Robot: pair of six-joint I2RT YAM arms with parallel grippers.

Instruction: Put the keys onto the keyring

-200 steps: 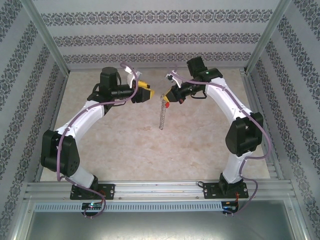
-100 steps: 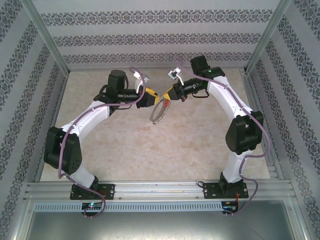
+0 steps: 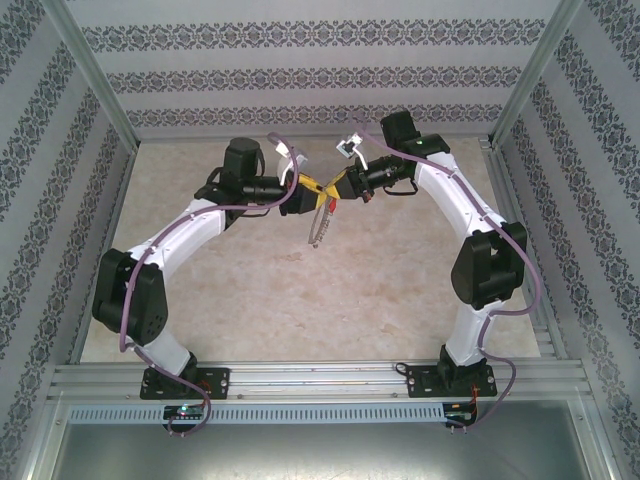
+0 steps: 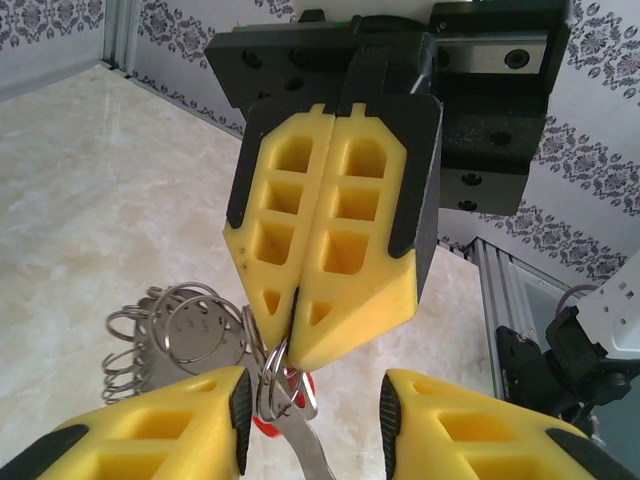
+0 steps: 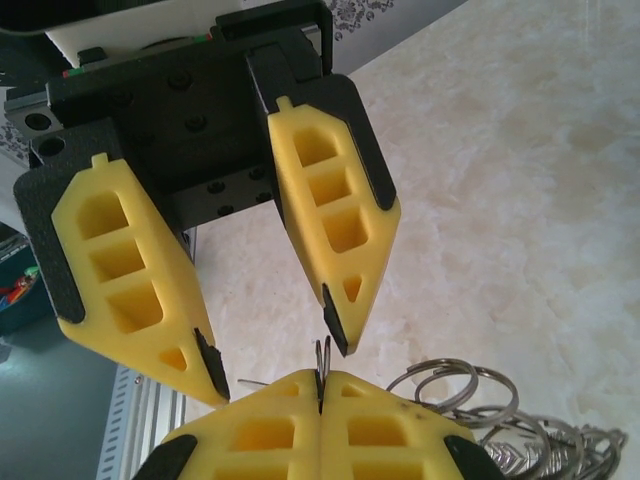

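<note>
Meeting in mid-air above the surface (image 3: 250, 300), the left arm (image 3: 180, 235) and right arm (image 3: 460, 210) point tip to tip. Reference point is the right end effector (image 4: 290, 340). It's fully closed, with its tips pinching a thin wire ring of the keyring (image 4: 170, 335). The left end effector (image 5: 272, 362) is partly open with one finger on either side of the right end effector's tips. I can't see it gripping anything. One of its pads sits just beside the rings, but I can't tell if they touch. The keyring is a bunch of silvery loops that hangs just below the right end effector's tips. The key (image 4: 305, 450), with a red head and short silver end, dangles directly under those tips, against the rings.
</note>
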